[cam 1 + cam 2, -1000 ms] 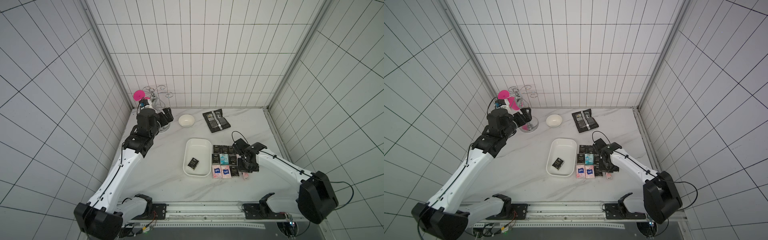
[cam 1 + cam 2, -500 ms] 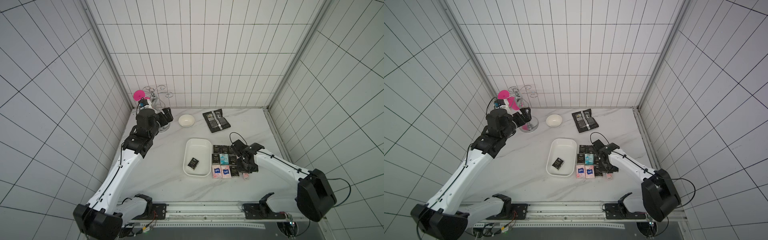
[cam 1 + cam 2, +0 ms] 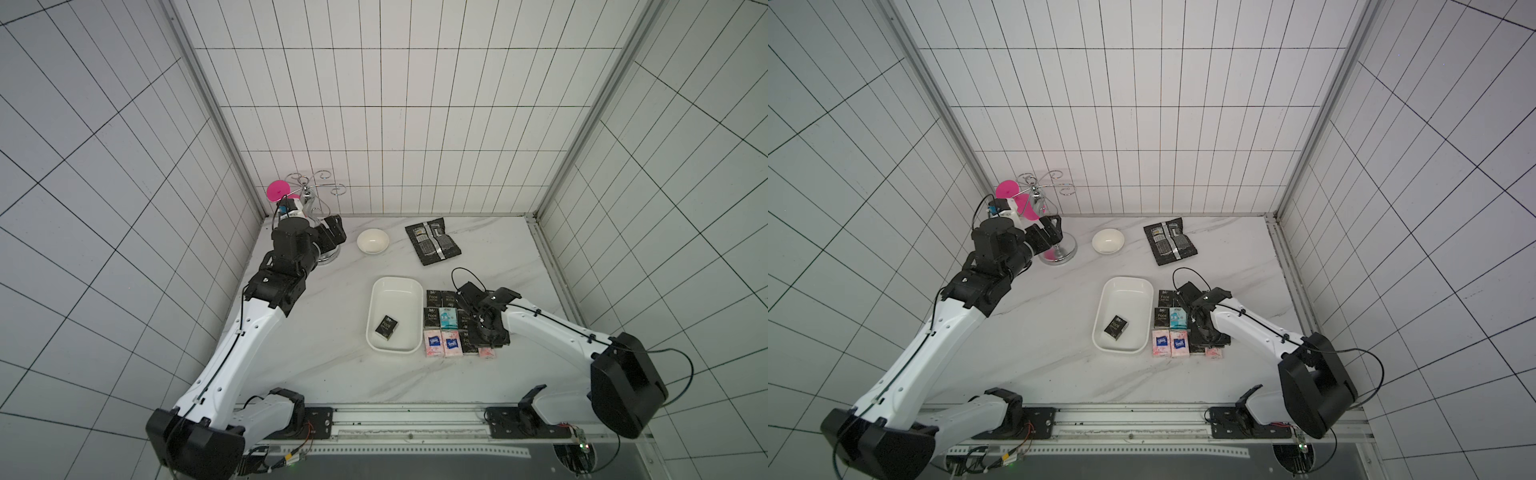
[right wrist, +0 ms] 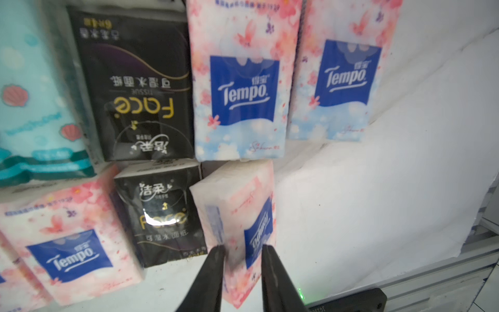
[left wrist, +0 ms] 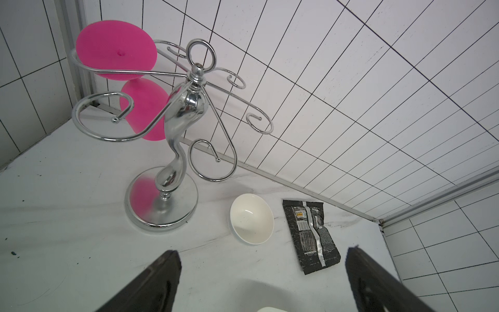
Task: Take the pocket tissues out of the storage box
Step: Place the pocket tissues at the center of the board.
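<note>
Your right gripper (image 4: 241, 256) dips over the pocket tissues (image 3: 442, 344) rowed beside the storage box (image 3: 394, 282), jaws narrowly astride one pink-white packet (image 4: 243, 205); whether they pinch it, you cannot tell. One black packet (image 3: 386, 327) lies inside the box. Far back, your left gripper (image 5: 263, 251) gapes empty by one bowl (image 3: 372, 240), one pouch (image 3: 433, 241), one stand (image 5: 186, 108).

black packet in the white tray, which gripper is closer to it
Right. The right gripper sits over the tissue packets laid just beside the storage box that holds the black packet; the left gripper is far off at the back corner by the chrome stand.
</note>
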